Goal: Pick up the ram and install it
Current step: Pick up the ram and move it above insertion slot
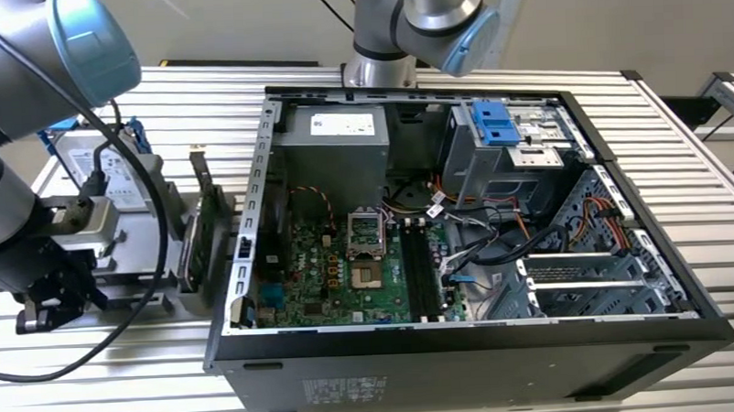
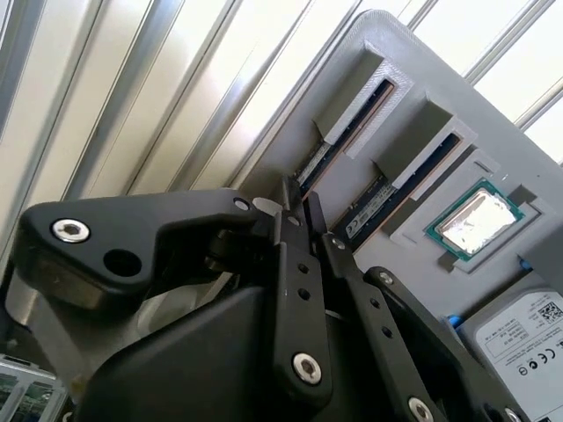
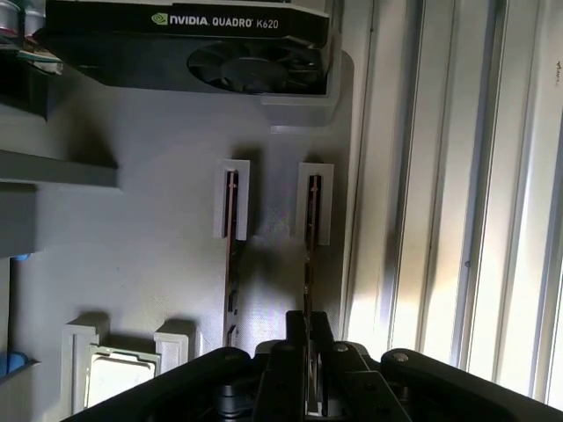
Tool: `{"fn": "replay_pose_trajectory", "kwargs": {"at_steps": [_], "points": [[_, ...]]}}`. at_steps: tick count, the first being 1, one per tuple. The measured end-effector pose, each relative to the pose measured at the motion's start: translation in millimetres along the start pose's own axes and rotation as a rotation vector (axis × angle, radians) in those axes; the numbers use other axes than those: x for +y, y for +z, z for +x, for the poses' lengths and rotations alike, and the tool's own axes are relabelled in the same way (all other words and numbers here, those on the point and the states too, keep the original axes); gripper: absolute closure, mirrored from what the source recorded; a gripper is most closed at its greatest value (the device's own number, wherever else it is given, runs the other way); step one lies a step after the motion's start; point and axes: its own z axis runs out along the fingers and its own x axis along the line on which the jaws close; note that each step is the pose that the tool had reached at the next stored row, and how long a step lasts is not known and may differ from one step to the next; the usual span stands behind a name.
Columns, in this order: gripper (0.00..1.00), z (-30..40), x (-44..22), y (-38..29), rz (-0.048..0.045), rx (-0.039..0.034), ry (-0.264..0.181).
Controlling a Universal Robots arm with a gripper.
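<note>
Pincer (image 3: 310, 341) is pinching the ram (image 3: 310, 230) across its flat faces, on the gray tray (image 3: 149, 229) sitting beside the open computer case (image 1: 465, 212) on the slatted counter (image 3: 457, 220). A second memory stick (image 3: 231, 255) is standing just beside the ram, parallel to it. Graphics card (image 3: 220, 53) is lying crosswise beyond the sticks' far ends. Processor chip (image 3: 119, 376) and hard drive (image 2: 528, 338) are sitting nearby on the tray. Ram is standing on edge, long axis running along the counter slats toward the graphics card. Pincer is hiding its near end, and the slot block (image 3: 325, 207) is covering its far tip.
</note>
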Motion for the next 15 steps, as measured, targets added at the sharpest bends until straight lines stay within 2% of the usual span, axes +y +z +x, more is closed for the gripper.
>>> {"fn": "replay_pose_trajectory", "kwargs": {"at_steps": [13,15], "points": [[1.0,-0.7,-0.1,-0.2,-0.0003,0.0001,0.0],[1.0,-0.7,-0.1,-1.9,0.0002,-0.0002,0.0]]}}
